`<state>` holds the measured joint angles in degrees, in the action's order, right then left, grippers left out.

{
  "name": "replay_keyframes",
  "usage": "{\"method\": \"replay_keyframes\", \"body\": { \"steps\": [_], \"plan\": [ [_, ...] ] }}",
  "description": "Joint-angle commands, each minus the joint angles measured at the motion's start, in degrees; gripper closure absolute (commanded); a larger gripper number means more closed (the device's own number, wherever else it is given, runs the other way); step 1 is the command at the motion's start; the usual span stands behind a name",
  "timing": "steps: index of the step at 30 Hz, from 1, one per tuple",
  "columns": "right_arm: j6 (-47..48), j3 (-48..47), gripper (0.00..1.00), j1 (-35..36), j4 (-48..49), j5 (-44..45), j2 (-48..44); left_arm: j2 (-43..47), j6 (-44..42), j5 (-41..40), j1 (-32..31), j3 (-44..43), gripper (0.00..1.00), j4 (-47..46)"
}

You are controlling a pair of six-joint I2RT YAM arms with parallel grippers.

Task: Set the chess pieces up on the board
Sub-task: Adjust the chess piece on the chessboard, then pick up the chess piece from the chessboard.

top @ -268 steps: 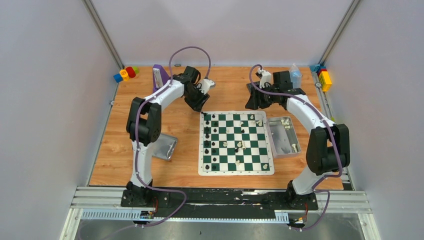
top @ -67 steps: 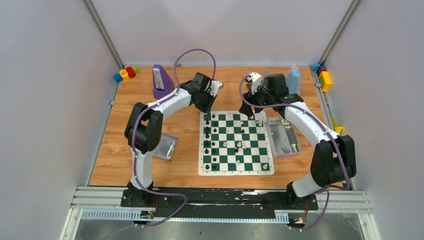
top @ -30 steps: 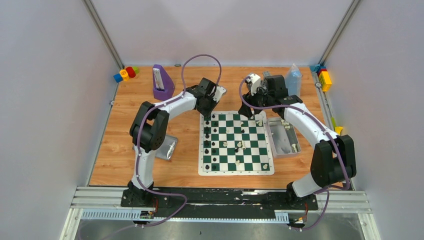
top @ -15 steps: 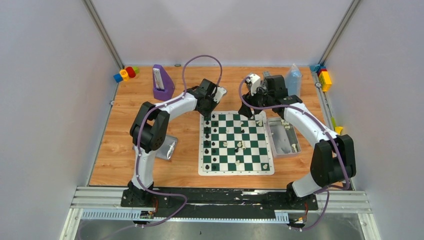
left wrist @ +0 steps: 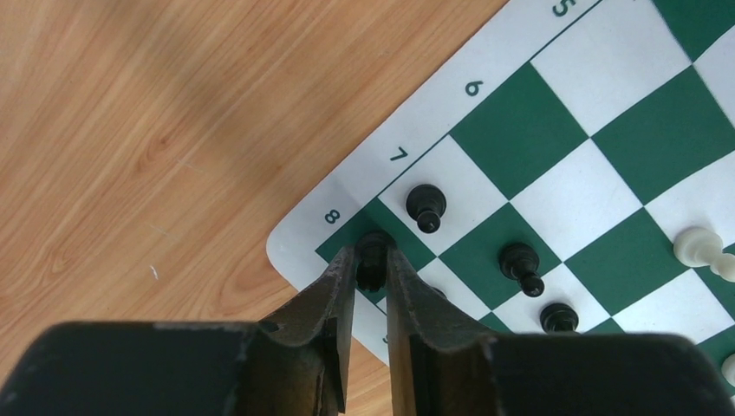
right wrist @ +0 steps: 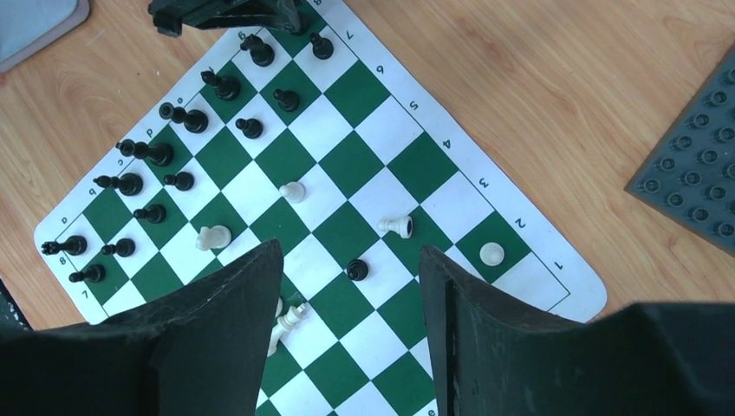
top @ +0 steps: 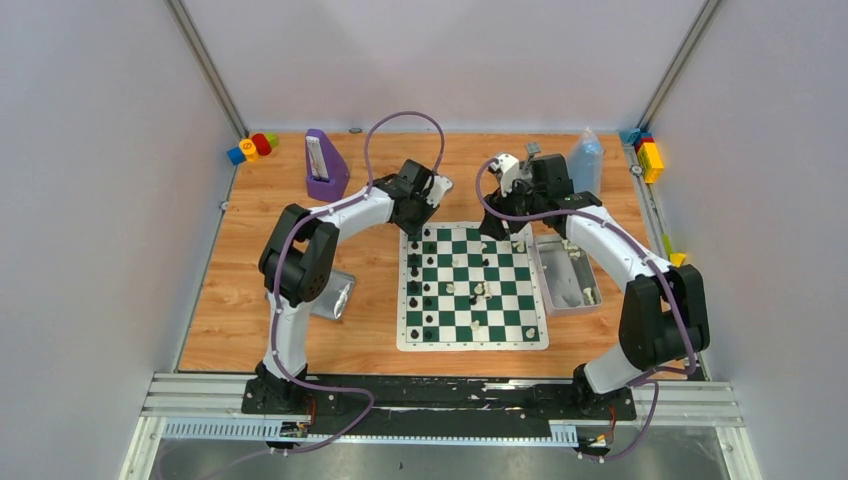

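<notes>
Surface (top: 300,300): a wooden top carrying the board, with both arms reaching over its far half.
Board (top: 470,343): a green and white checkered mat with a white border, lying flat at the middle of the surface between the two arms.
Tin (top: 543,275): a silver tray just beside the board's right edge, with a few white pieces inside.
Right tool (right wrist: 351,251): open, its fingers spread wide with nothing between them, hanging above the board's far right part.
Left tool (left wrist: 371,254): at the board's far left corner, its fingers set close on either side of one black piece; I cannot tell whether they press on it.
Black pieces (top: 413,290): standing in two lines along the board's left side.
White pieces (top: 478,292): scattered around the middle and right squares; the right wrist view shows one tipped on its side (right wrist: 290,319).
Corner black piece (left wrist: 373,264): upright on the green corner square beside the printed 8.
</notes>
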<state>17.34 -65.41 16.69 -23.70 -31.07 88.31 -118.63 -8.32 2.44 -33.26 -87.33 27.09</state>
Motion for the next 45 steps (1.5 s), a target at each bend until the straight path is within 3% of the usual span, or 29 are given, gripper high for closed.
{"method": "replay_keyframes", "body": {
  "steps": [1,10,24,33,40,45],
  "plan": [
    [2.4,0.4,0.41,-0.2,-1.5,0.5,1.0,3.0,-1.3,-0.9,-0.1,1.7,0.7,-0.3],
    [3.0,2.9,0.51,1.3,-1.9,2.7,6.5,5.3,-0.8,-0.3,-0.1,1.8,0.55,-0.4],
    [3.9,1.7,0.63,4.5,-2.0,7.7,12.5,9.9,-1.1,-1.0,-0.1,1.4,0.38,-0.1],
    [4.2,1.3,0.73,5.3,-2.4,9.7,14.0,12.7,-1.9,-2.3,0.1,1.2,0.35,-0.2],
    [4.5,-1.5,0.93,5.8,-4.1,9.7,12.9,15.8,-2.0,-2.3,1.2,2.4,0.35,0.4],
    [4.5,-6.6,1.0,7.7,-6.7,9.1,12.6,19.9,-1.0,-1.3,4.5,4.0,0.35,1.1]
  ]
}}
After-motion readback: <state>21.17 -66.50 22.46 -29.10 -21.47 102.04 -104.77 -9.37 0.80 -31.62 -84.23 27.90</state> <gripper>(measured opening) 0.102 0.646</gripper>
